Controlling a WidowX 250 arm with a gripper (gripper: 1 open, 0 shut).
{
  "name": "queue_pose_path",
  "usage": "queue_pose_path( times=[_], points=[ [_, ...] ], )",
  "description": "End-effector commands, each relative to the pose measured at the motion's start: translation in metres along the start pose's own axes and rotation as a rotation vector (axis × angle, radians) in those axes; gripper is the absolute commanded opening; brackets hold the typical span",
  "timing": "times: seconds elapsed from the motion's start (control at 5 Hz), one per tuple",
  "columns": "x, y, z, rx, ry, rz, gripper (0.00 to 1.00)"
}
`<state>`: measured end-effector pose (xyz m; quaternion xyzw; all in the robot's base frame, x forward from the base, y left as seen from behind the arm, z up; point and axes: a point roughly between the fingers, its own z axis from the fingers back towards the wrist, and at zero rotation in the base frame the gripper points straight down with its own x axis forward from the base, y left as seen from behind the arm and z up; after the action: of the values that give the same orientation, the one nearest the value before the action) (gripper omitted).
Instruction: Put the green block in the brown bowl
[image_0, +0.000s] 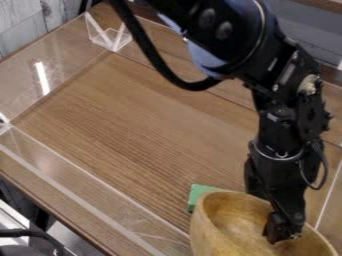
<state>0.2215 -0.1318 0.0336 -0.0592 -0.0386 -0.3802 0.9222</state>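
Camera view.

Mia: Saw the gripper (283, 226) low over the brown bowl (218, 208), pointing straight down, jaws close together, holding nothing.

Tom: And the green block (202, 192)?

Mia: Spotted only a green corner on the desk (120, 110), right by the bowl's left rim, mostly hidden. Could not tell if touching. Not in the bowl yet.

Tom: So how to do it well?

Mia: Probably needed to lift clear of the bowl, move left, come straight down, then pinch the block gently.

Tom: Anything in the way?

Mia: Mainly that thick rim. Could have bumped the bowl onto the block. Noticed clear walls (30, 140) around the desk and a clear stand (110, 38) far back, well apart.
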Motion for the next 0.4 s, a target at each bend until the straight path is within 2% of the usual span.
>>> queue_pose_path(
  times=[0.0, 0.2],
  points=[
    [0.002, 0.0046, -0.0015, 0.007, -0.018, 0.012, 0.0],
    [0.0021, 0.0052, -0.0038, 0.006, -0.019, 0.017, 0.0]
  ],
)
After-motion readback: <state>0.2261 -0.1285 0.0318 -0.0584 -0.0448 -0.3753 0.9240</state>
